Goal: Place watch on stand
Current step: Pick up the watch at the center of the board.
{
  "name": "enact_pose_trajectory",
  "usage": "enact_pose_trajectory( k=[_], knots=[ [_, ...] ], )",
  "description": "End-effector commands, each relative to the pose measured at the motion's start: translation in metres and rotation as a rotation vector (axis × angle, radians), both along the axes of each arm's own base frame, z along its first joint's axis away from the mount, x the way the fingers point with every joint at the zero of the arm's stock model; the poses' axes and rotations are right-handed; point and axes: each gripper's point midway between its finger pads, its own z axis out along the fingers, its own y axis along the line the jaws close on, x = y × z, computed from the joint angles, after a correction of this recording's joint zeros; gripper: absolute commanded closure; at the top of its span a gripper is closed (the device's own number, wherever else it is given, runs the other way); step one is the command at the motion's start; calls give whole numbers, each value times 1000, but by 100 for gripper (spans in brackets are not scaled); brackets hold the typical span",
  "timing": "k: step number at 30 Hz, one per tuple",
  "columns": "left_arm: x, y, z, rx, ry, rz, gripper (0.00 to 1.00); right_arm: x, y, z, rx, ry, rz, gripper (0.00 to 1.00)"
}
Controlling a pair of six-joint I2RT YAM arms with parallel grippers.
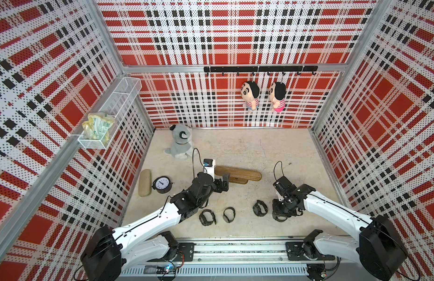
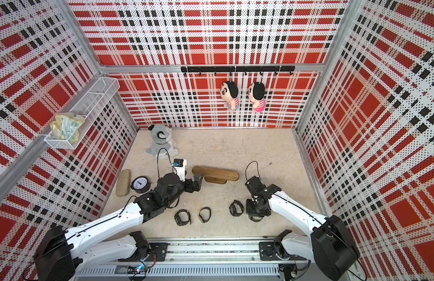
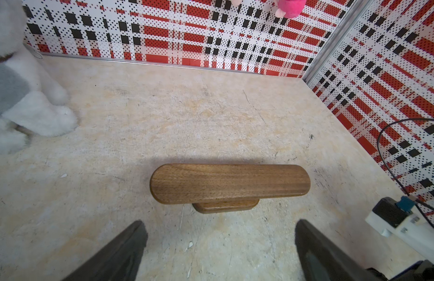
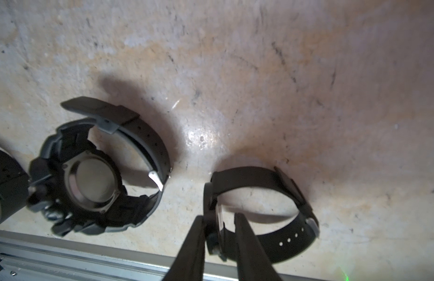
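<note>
Straddling the watch (image 4: 254,178), the right gripper (image 4: 218,216) stood narrow, grip uncertain, a chunky watch (image 4: 94,180) just beside; the left gripper (image 3: 220,223) gaped wide facing the stand (image 3: 230,182).

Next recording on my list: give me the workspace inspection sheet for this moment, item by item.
Surface: beige tabletop, scuffed and stained.
Job's things: wooden stand upright, bar bare; rightmost watch on the tabletop under the right arm; three more watches lie beside it along the front.
Clutter: beige case and small clock on the robot's left; plush dog behind them.
Grippers: left gripper open, empty, facing the stand; right gripper fingers straddle the rightmost watch's case, grip not confirmable.
Cables: black cable loop above each wrist.
Surroundings: plaid perforated walls; two dolls hang from a hook rail; wire basket holds a packet.
</note>
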Motion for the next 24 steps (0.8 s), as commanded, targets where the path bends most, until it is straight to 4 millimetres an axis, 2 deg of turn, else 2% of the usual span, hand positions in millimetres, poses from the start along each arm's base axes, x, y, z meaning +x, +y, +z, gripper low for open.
enact_pose_trajectory(
  k=[1, 9, 16, 21, 24],
  knots=[
    [-2, -2, 3, -15, -14, -4, 2, 0, -1, -5, -19, -8, 16, 75],
    [-4, -1, 2, -17, -14, -5, 2, 0, -2, -7, -22, -5, 20, 80],
    [-6, -1, 0, -22, -11, -5, 2, -1, -2, 0, -12, -18, 13, 87],
    [-7, -3, 3, -31, -13, -9, 2, 6, 2, 21, 13, -58, 14, 96],
    [-8, -6, 8, -56, -17, -20, 2, 16, 13, 47, 74, -117, 29, 100]
  ],
)
